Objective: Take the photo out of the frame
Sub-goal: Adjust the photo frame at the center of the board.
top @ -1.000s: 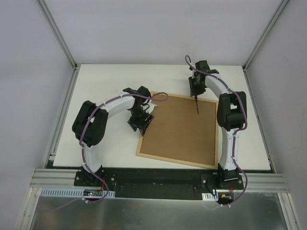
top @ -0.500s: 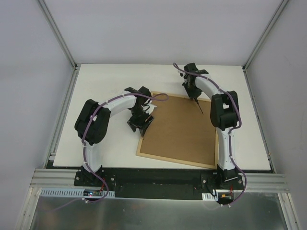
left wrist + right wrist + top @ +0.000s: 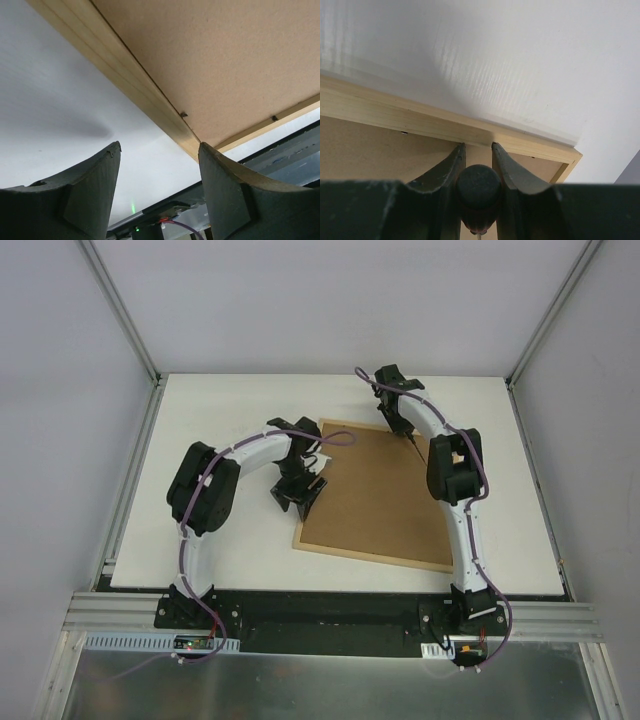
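Observation:
The frame (image 3: 385,495) lies face down on the white table, its brown fibreboard back up inside thin light wood rails. The photo is hidden under that back. My left gripper (image 3: 300,492) hangs open at the frame's left rail, close to the near-left corner. In the left wrist view the rail (image 3: 135,90) runs down between the open fingers of the left gripper (image 3: 159,146), which hold nothing. My right gripper (image 3: 398,425) is over the frame's far edge, shut on a tool with a dark round-ended handle (image 3: 479,186). The tool's thin shaft (image 3: 415,448) points down at the back board.
Small dark retaining tabs (image 3: 184,114) sit along the inside of the rails. The table (image 3: 230,540) ends at a metal rail (image 3: 330,618) by the arm bases. Pale enclosure walls and corner posts (image 3: 125,315) stand on three sides.
The right gripper turned with the tool above the frame's far edge. The frame turned slightly and shifted on the table. The left gripper's jaws widened a little.

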Robot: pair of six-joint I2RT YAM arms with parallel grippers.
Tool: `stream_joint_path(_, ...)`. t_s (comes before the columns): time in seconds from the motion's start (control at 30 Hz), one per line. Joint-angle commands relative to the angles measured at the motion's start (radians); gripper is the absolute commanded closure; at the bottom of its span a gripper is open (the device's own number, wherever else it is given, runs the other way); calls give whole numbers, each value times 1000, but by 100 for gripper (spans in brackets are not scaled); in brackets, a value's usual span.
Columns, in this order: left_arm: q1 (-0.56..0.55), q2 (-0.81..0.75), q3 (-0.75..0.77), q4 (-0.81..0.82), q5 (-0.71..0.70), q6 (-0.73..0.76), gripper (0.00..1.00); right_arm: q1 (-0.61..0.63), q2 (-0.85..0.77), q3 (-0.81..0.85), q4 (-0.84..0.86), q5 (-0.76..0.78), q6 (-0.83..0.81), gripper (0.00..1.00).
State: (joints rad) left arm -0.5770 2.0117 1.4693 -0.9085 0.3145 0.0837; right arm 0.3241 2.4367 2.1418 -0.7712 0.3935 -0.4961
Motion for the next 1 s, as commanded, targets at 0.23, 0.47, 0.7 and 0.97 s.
stream_joint_path(0.23, -12, 139, 138, -61, 101, -52, 39, 9, -51, -72, 43, 18, 24, 100)
stream_joint_path(0.47, -12, 171, 163, -66, 115, -59, 45, 9, -59, -76, 44, 4, 31, 100)
stream_joint_path(0.7, -37, 180, 172, -70, 39, -71, 55, 10, -79, -100, 55, -1, 47, 100)
stream_joint_path(0.97, -69, 163, 155, -70, -58, -81, 60, 9, -99, -123, 66, -10, 56, 100)
